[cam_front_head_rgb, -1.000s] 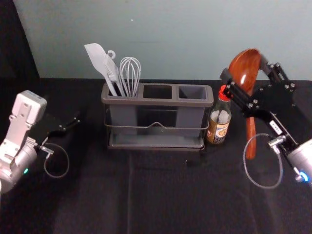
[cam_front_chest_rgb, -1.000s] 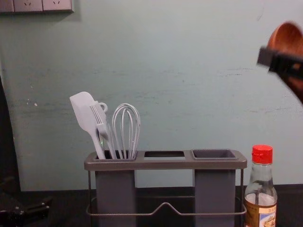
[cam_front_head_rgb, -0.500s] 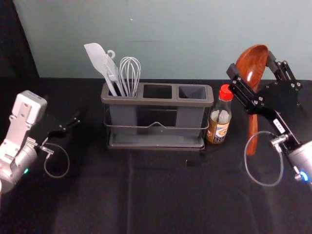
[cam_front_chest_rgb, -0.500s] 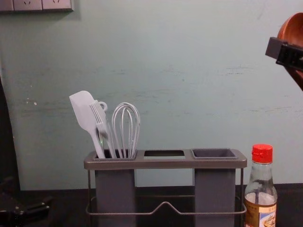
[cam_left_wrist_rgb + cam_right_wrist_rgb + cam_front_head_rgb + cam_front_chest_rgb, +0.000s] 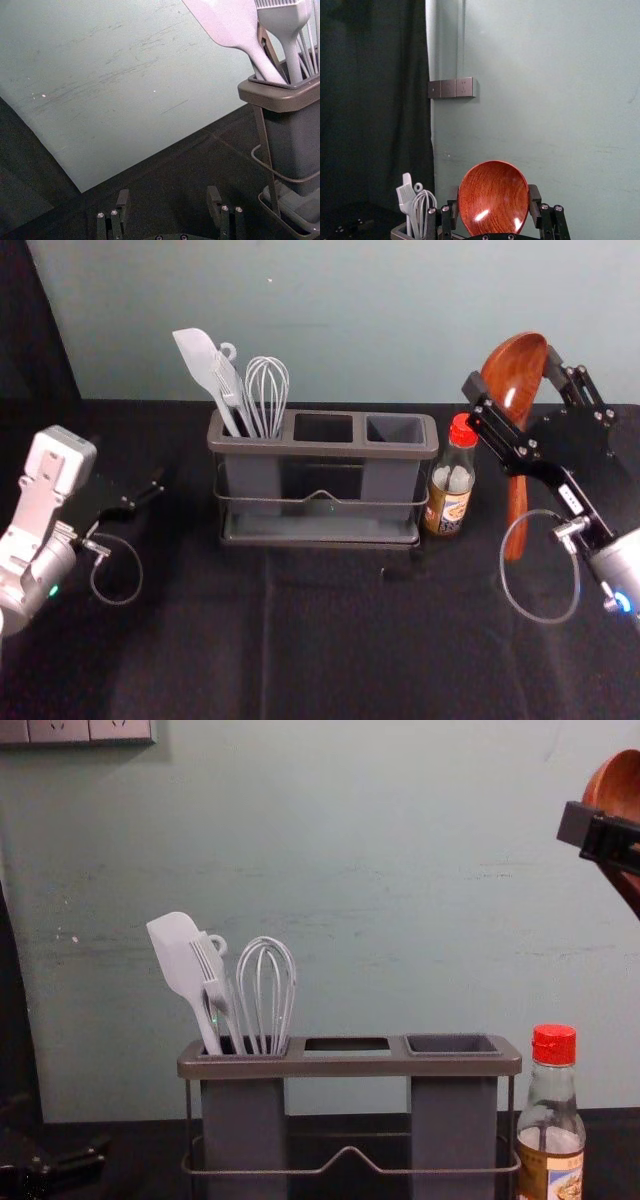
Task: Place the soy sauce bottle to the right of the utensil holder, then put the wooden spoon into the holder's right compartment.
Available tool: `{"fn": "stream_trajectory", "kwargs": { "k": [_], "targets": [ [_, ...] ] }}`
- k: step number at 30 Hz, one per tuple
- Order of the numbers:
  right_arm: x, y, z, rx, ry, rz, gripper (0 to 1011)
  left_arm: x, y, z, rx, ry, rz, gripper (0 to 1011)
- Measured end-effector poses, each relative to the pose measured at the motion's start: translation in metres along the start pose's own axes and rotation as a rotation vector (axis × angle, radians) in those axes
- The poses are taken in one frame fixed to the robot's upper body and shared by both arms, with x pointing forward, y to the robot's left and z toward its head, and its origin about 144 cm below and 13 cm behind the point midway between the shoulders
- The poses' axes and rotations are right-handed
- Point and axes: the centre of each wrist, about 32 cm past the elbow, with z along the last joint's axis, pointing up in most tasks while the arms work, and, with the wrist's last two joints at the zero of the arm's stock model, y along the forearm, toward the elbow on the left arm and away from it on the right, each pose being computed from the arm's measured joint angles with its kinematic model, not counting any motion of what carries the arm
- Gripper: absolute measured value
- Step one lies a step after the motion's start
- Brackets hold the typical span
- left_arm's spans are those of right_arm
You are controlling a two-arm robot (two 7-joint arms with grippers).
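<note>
Right gripper (image 5: 512, 371), fingers holding wooden spoon (image 5: 516, 512), beyond holder's (image 5: 325, 448) right edge; left gripper (image 5: 132, 472) wide, well left.

I see the whisk (image 5: 267, 398) and spatula (image 5: 203, 362) in the holder's (image 5: 325, 449) left compartment, the bottle (image 5: 448, 502) just right of the holder, the spoon (image 5: 513, 385) farther right in my right gripper (image 5: 514, 370).

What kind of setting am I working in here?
Probably a kitchen-like test setup: a utensil holder with a whisk, and a soy sauce bottle, on a black-covered table.
</note>
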Motion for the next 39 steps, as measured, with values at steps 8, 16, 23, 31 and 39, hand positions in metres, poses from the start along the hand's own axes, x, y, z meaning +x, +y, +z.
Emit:
{"fn": "stream_trajectory", "kwargs": {
  "k": [8,16,23,31,39],
  "targets": [
    [0.003,0.021,0.001,0.018,-0.009,0.048,837,0.000,0.000,0.000,0.000,0.000,0.000,1000],
    [0.016,0.069,-0.008,0.052,-0.014,0.128,838,0.000,0.000,0.000,0.000,0.000,0.000,1000],
    [0.023,0.104,-0.019,0.105,-0.008,0.161,838,0.000,0.000,0.000,0.000,0.000,0.000,1000],
    [0.028,0.131,-0.038,0.159,0.011,0.178,837,0.000,0.000,0.000,0.000,0.000,0.000,1000],
    [0.032,0.154,-0.068,0.223,0.047,0.184,838,0.000,0.000,0.000,0.000,0.000,0.000,1000]
  ]
}}
